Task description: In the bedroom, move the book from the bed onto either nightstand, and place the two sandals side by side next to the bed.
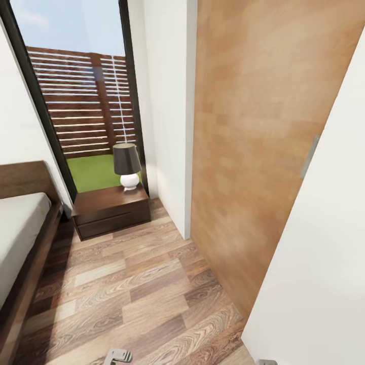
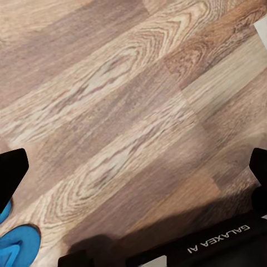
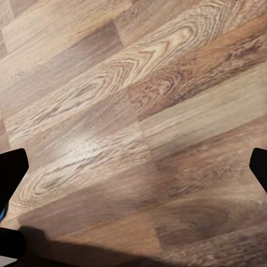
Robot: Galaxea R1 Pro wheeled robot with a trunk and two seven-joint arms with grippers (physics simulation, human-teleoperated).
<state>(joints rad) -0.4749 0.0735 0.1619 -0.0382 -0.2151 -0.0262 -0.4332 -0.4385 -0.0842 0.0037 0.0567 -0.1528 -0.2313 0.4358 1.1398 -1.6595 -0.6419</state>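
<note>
The bed (image 1: 20, 238) shows its dark frame and grey mattress at the head view's left edge; the visible part of the mattress is bare and the book is out of view. The nightstand (image 1: 109, 210) stands beyond the bed under the window, with a dark-shaded lamp (image 1: 126, 165) on top. My left gripper (image 2: 133, 167) hangs open over bare plank floor, and so does my right gripper (image 3: 133, 167). A bright blue rounded shape (image 2: 19, 245) lies at the edge of the left wrist view; I cannot tell whether it is a sandal or part of the robot.
A closed wooden door (image 1: 258, 142) stands on the right, with a white wall (image 1: 319, 284) nearer to me. A strip of plank floor (image 1: 132, 284) runs between bed and door towards the nightstand. The black robot body labelled GALAXEA AI (image 2: 217, 242) shows below the left gripper.
</note>
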